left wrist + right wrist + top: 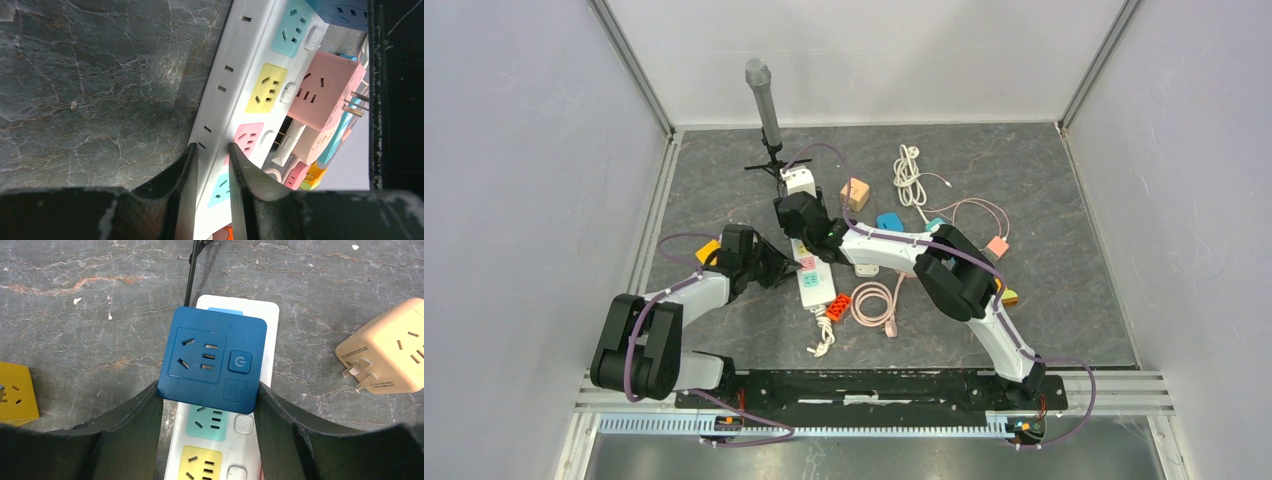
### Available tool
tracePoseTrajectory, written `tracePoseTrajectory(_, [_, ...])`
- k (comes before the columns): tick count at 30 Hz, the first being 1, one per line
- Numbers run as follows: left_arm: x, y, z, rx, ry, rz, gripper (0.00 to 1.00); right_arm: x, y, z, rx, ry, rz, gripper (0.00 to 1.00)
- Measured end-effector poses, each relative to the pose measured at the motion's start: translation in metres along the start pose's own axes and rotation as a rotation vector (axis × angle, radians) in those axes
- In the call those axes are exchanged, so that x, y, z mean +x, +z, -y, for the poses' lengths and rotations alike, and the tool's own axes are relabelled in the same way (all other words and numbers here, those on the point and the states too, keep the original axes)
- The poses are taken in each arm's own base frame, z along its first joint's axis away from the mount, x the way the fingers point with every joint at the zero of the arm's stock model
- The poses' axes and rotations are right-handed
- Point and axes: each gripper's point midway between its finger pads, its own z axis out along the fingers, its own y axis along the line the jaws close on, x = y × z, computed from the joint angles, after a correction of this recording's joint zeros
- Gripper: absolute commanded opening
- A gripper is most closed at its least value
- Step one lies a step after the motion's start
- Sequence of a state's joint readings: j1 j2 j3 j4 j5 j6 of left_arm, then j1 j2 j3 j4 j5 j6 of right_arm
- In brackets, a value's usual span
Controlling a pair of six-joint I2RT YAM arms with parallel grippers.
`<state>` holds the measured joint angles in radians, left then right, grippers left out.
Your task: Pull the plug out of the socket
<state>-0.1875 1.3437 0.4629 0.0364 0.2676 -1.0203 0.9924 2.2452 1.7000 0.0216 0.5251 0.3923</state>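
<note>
white arms [696,290], black joints [954,282], black fingers [125,440], purple cables [635,340].

We see a dark grey, marble-look tabletop [724,160] w/ pale veins, boxed in by plain whitish walls [514,150] left, right & back. Metal posts [629,65] rise at the back corners. A slotted rail [874,425] runs along the near edge. Light's even, shadows soft.

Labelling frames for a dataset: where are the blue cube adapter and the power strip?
blue cube adapter [212,360], right wrist view, top face.
power strip [220,107], left wrist view, side wall.
</note>
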Motion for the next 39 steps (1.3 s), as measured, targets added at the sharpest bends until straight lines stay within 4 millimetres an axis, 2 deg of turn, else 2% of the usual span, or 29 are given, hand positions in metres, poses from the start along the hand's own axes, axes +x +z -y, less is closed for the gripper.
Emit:
tracePoseTrajectory(11, [0.0, 0.001, 0.001, 0.0, -0.001, -0.005, 0.3, -0.002, -0.002, 0.001, 0.005, -0.026, 0.006, 0.0])
tracePoseTrajectory(22, [0.004, 0.001, 0.007, 0.029, 0.003, -0.035, 0.29, -0.008, -0.02, 0.014, 0.021, -0.03, 0.012, 0.0])
tracePoseTrajectory(27, [0.003, 0.001, 0.01, 0.033, 0.011, -0.03, 0.29, -0.025, -0.032, 0.017, 0.017, -0.026, 0.041, 0.0])
tracePoseTrajectory(28, [0.004, 0.003, 0.005, 0.016, 0.001, -0.033, 0.29, -0.032, -0.036, 0.014, 0.007, -0.02, 0.058, 0.0])
tracePoseTrajectory(31, [0.002, 0.004, 0.006, 0.015, 0.003, -0.028, 0.29, -0.064, -0.052, 0.003, -0.032, 0.015, 0.131, 0.0])
tracePoseTrajectory(34, [0.002, 0.003, 0.006, 0.012, 0.002, -0.029, 0.29, -0.087, -0.063, -0.005, -0.06, 0.049, 0.189, 0.0])
tracePoseTrajectory(39, [0.002, 0.003, 0.006, 0.001, 0.003, -0.031, 0.34, -0.089, -0.066, -0.011, -0.076, 0.055, 0.195, 0.0])
